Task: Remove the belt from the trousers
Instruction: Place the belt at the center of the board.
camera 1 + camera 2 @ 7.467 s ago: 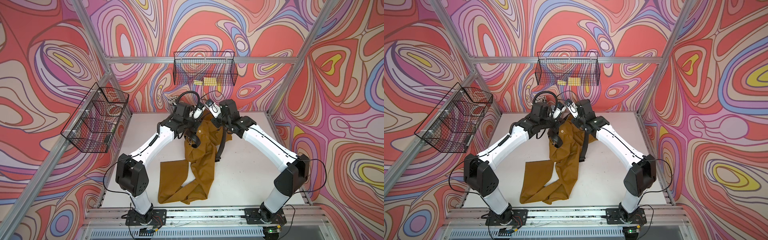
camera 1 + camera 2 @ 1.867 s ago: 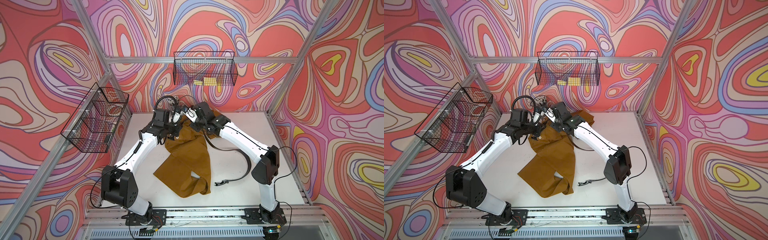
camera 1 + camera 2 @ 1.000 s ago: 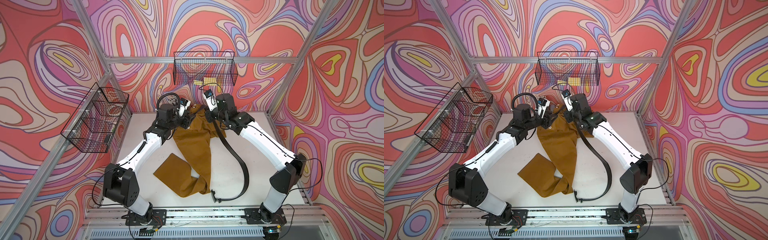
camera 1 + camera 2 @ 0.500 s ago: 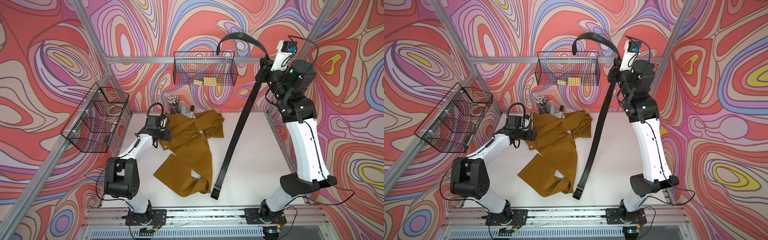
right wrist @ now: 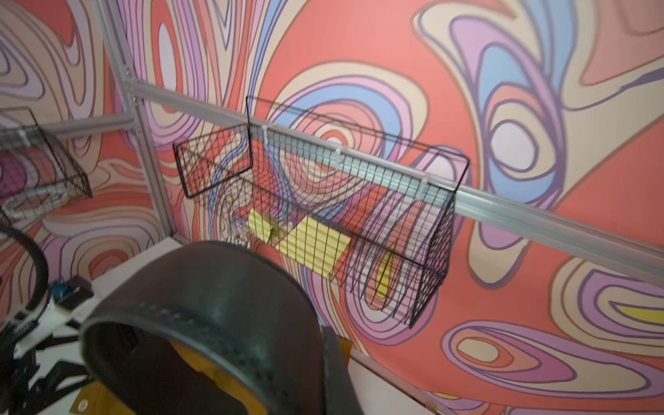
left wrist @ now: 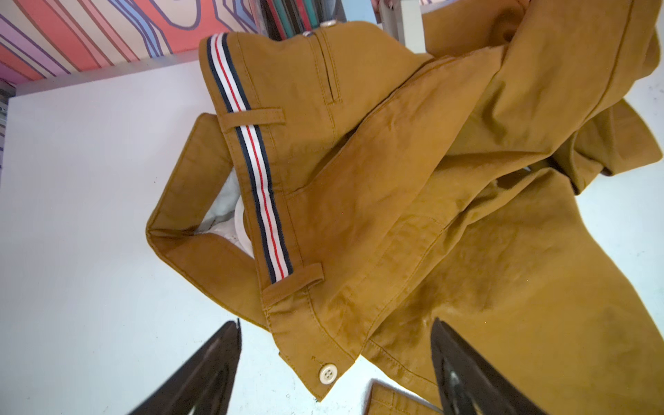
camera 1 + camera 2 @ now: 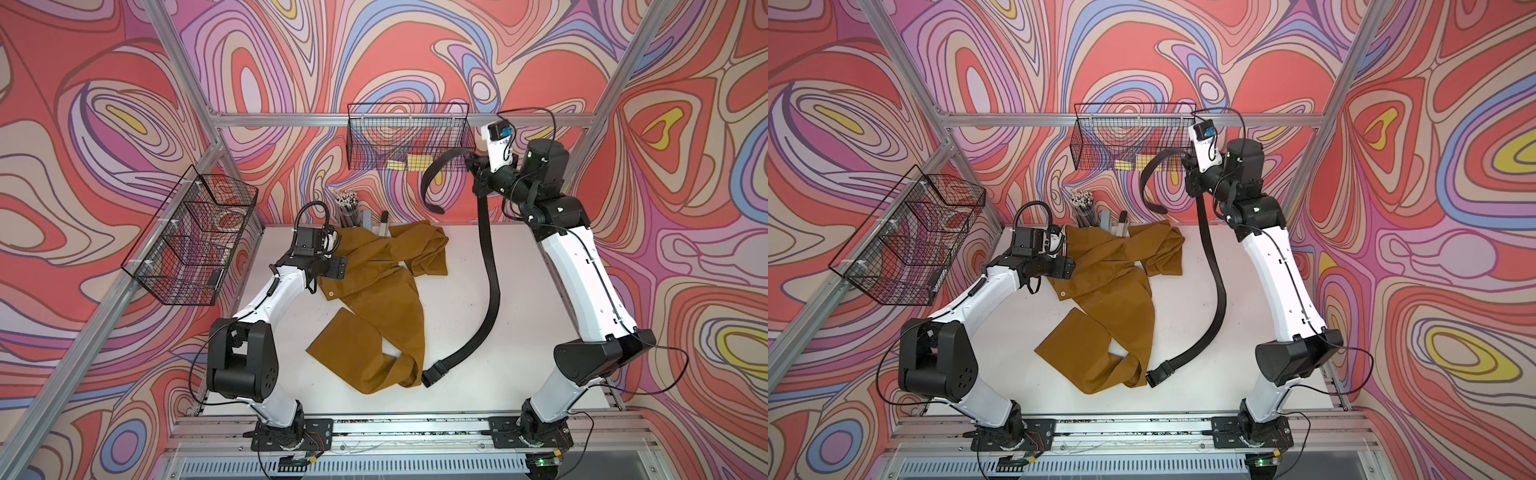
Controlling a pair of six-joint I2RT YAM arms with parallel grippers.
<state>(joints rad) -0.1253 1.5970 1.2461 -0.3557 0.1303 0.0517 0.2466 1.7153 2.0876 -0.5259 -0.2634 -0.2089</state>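
Black belt (image 7: 490, 270) hangs from the right gripper (image 7: 472, 160), clamped on it high at far right, buckle end (image 7: 432, 376) on the table (image 7: 478, 399) just beside the trousers (image 7: 374, 291) lying centre-left; left gripper (image 6: 336, 323) spread open over the waistband; probably best to lower the belt clear to the right, then release; no readable writing.

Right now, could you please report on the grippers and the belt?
Left gripper open, empty, by the trousers. Right gripper shut on the belt, raised. Belt out of the loops, buckle end on the table. Nothing in the way.
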